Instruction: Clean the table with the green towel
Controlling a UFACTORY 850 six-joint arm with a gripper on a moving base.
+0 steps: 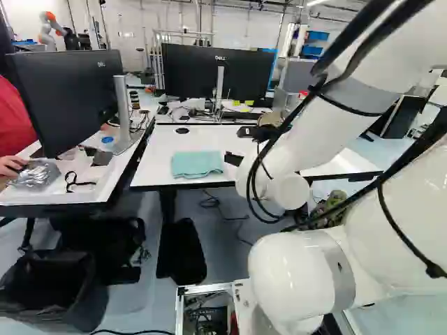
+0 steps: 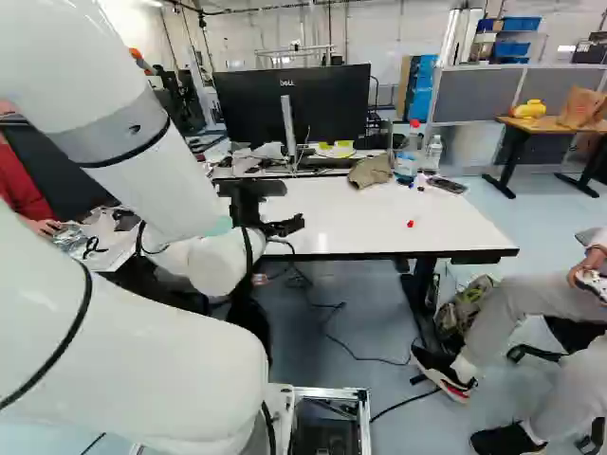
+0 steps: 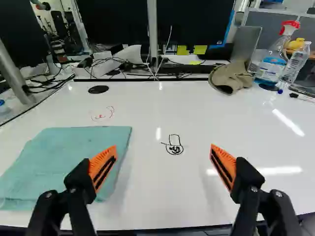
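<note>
White links of our arm (image 2: 123,360) fill the near left of the right base view, the black gripper (image 2: 293,206) reaching over the white table (image 2: 455,232). We see toward its far right corner a beige cap (image 2: 370,171), a spray bottle (image 2: 413,142) and a clear bottle (image 2: 434,150), largely hidden by the arm in the left base view. Nearer the front edge lies a small red object (image 2: 411,224). At the back edge, a monitor (image 2: 327,104) bears a maker's mark.

Closest in our left base view are the arm's white joints, right of the middle. This view alone shows a black bin (image 1: 42,279) on the floor at left. Most of the folded green towel (image 1: 197,165), reduced to a sliver in the right base view, appears here on the table by the front edge, toward the left front corner. Another monitor (image 1: 70,98), on the neighboring desk (image 1: 10,197), also carries a maker's mark.

Nearest in our wrist view, the gripper (image 3: 164,150) stands wide, its orange pads (image 3: 102,168) well apart. Only here do we make out the marker work on the tabletop: a red scrawl (image 3: 103,114) beyond the towel and a black doodle (image 3: 174,144) ahead of the gap between the fingers. The spray bottle wears a blue label. The towel lies outside that gap, beside and ahead of one finger, which overlaps it in our view; whether they touch, we cannot tell.
</note>
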